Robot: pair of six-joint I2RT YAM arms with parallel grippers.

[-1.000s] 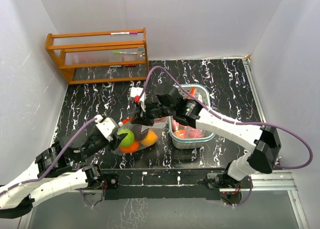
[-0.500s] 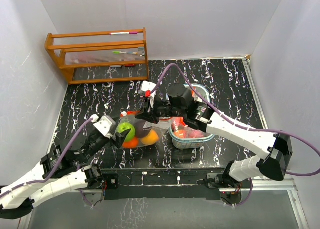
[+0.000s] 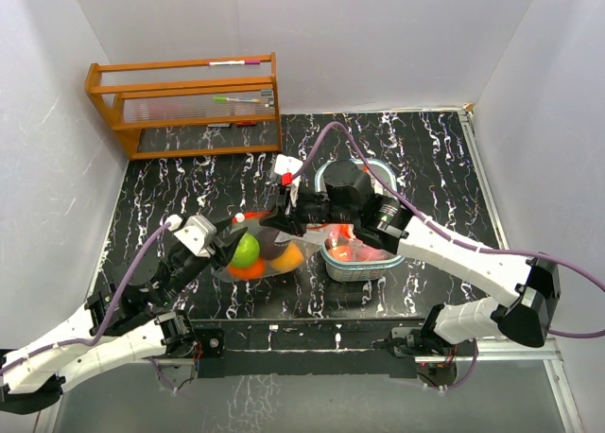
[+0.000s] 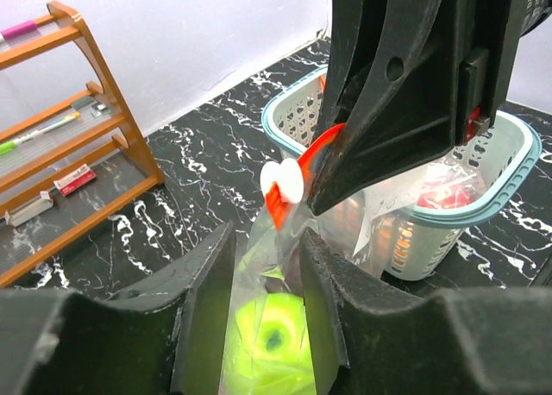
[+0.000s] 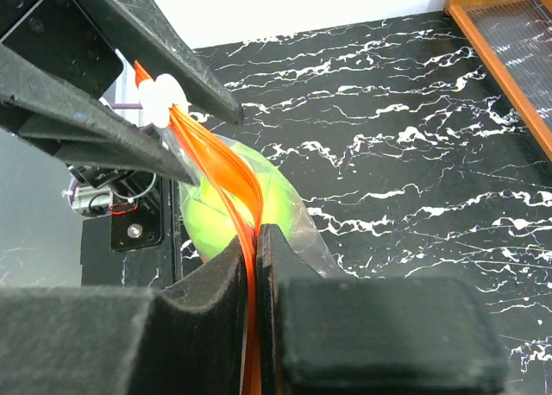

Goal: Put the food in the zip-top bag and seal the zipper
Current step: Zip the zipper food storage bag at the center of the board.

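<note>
Your R gripper (image 5: 259, 233) is clamped tight on the orange zipper (image 5: 216, 166), fingers flat together on the strip. Your L gripper (image 4: 266, 236) straddles the bag (image 4: 257, 270) just under the white slider (image 4: 283, 181). Its fingers stand apart w/ film between them, but you can't tell whether they pinch it.

The bag sits a bit left of table centre, close to the near edge. Its zipper edge is held up and runs roughly L-R, w/ the slider at the left end and the R gripper further right along it. The body hangs from there toward the near side.

Inside you see a green fruit (image 3: 246, 251) and orange ones (image 3: 288, 257). Something dark lies between them, too murky to name. More fruit, red (image 3: 352, 253), is in the basket (image 3: 367, 274) just right of the bag, partly under your R arm, so no count.

Room: bare table (image 3: 180, 182) shows left and far of the bag, and the basket crowds the right side. The rack (image 3: 184, 102) is far left, well apart. From above, the R arm hides the bag's right end.
</note>
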